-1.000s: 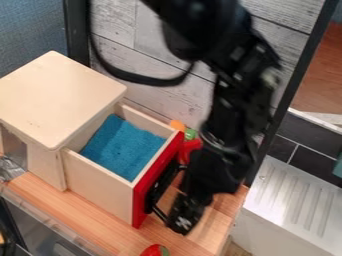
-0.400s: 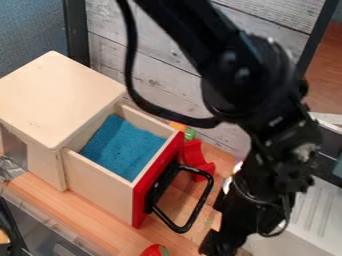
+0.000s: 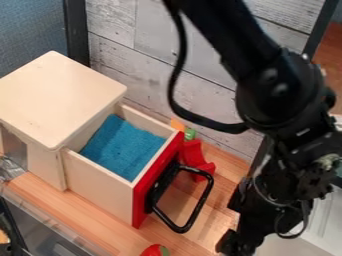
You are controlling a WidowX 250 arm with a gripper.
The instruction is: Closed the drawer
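Observation:
The black gripper (image 3: 230, 246) hangs at the lower right, over the table's right edge. It is to the right of the drawer's black loop handle (image 3: 200, 201) and apart from it. Pulled out from the light wooden cabinet (image 3: 60, 97), the drawer (image 3: 100, 185) stands open, with its red front (image 3: 141, 200) facing right. A blue lining or cloth (image 3: 125, 146) lies inside it.
Behind the handle lie a red toy piece (image 3: 195, 159), a green one (image 3: 190, 133) and an orange one (image 3: 177, 124). A red, green-topped object (image 3: 155, 250) sits at the bottom edge. The plank wall (image 3: 153, 60) rises behind.
The arm has moved right and down, away from the drawer front, uncovering the handle and the red toy piece. The drawer has stayed where it was.

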